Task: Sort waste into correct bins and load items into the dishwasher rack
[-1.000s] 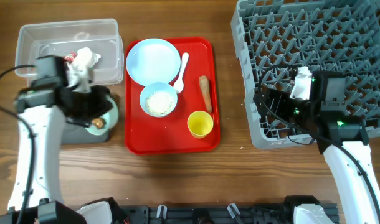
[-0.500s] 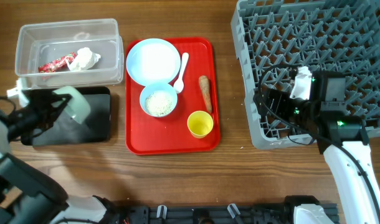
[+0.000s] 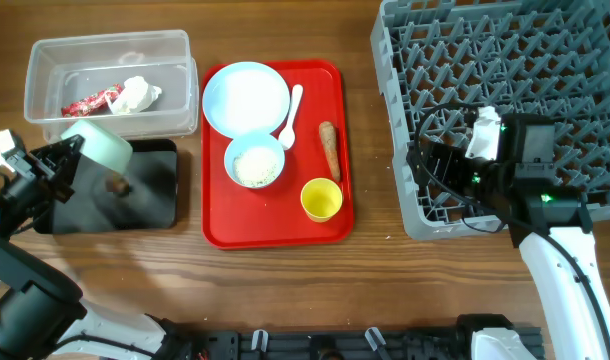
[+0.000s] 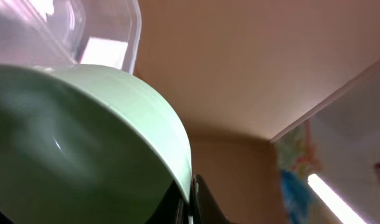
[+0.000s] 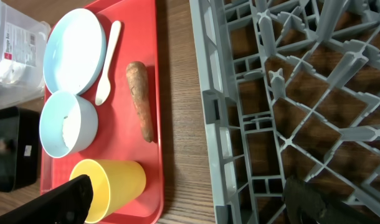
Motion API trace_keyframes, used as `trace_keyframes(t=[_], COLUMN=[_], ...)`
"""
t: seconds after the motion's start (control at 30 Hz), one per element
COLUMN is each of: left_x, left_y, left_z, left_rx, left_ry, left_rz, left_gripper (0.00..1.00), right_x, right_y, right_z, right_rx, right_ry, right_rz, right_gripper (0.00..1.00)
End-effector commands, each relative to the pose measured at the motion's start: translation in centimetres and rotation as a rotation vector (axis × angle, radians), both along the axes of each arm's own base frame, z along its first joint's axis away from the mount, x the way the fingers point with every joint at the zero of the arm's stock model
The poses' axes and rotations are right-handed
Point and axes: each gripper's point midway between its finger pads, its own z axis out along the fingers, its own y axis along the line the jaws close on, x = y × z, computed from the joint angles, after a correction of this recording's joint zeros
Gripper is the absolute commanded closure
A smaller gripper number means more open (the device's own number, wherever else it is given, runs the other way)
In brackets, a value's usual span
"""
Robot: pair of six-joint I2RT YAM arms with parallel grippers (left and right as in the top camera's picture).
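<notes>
My left gripper (image 3: pixel 73 157) is shut on the rim of the mint green bowl (image 3: pixel 98 144), which is tipped on its side above the black tray bin (image 3: pixel 150 205); the bowl (image 4: pixel 84 143) fills the lower left of the left wrist view. A small brown lump (image 3: pixel 115 185) lies on that tray. The clear tub bin (image 3: pixel 45 62) holds a red-and-white wrapper (image 3: pixel 88 101) and a tissue (image 3: pixel 138 93). My right gripper (image 5: pixel 190 205) stands open and empty over the grey rack's (image 3: pixel 505 60) left edge. Plate (image 3: pixel 245 97), spoon (image 3: pixel 291 112), rice-filled blue bowl (image 3: pixel 255 160), carrot stick (image 3: pixel 329 148) and yellow cup (image 3: pixel 321 198) are on the red tray (image 3: pixel 275 232).
The red tray lies between the two bins on the left and the rack (image 5: pixel 271 81) on the right. A strip of bare wood separates the tray's right edge from the rack. The yellow cup (image 5: pixel 115 180) is to the left of my right gripper.
My left arm swung out to the left with the mint bowl and tipped it. The brown lump now lies on the black tray. The right arm has not moved.
</notes>
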Motion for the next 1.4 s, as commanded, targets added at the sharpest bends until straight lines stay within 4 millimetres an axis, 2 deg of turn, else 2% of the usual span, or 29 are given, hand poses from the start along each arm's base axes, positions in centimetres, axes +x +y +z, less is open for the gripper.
trace_keyframes(t=[0.0, 0.13, 0.23, 0.37, 0.4, 0.5, 0.63, 0.77, 0.9, 1.0, 1.2, 1.37], left_x=[0.2, 0.3, 0.5, 0.3, -0.2, -1.4, -4.3, -7.3, -9.3, -9.9, -9.9, -10.3], left_y=[0.5, 0.0, -1.9, -6.0, -8.4, -11.9, -14.9, -18.4, -20.3, -21.9, -26.0, -27.5], left_z=[0.9, 1.6, 2.6, 3.9, 4.4, 4.3, 2.4, 0.3, -2.8, -4.8, -8.3, -11.1], left_rx=[-0.113, -0.089, 0.049, 0.268, 0.378, 0.59, 0.861, 1.05, 1.191, 1.23, 1.272, 1.362], left_ry=[0.034, 0.017, 0.01, 0.08, 0.104, 0.174, 0.348, 0.422, 0.512, 0.516, 0.42, 0.418], left_rz=[0.004, -0.006, -0.042, -0.1, -0.134, -0.188, -0.246, -0.409, -0.496, -0.532, -0.628, -0.706], left_gripper=[0.96, 0.96, 0.96, 0.96, 0.96, 0.96, 0.96, 0.96, 0.96, 0.96, 0.96, 0.96], right_x=[0.5, 0.6, 0.6, 0.8, 0.9, 1.0, 1.1, 1.1, 1.3, 1.3, 1.4, 1.3], right_y=[0.5, 0.5, 0.5, 0.5, 0.5, 0.5, 0.5, 0.5, 0.5, 0.5, 0.5, 0.5], right_z=[0.8, 0.9, 0.9, 1.1, 1.2, 1.3, 1.3, 1.4, 1.5, 1.5, 1.6, 1.5], right_rx=[0.019, 0.019, 0.019, 0.019, 0.019, 0.019, 0.017, 0.018, 0.018, 0.018, 0.019, 0.019], right_ry=[-0.026, -0.029, -0.029, -0.04, -0.049, -0.055, -0.058, -0.063, -0.069, -0.073, -0.076, -0.072], right_rz=[0.019, 0.019, 0.019, 0.019, 0.019, 0.019, 0.02, 0.021, 0.021, 0.021, 0.019, 0.019], right_gripper=[0.0, 0.0, 0.0, 0.0, 0.0, 0.0, 0.0, 0.0, 0.0, 0.0, 0.0, 0.0])
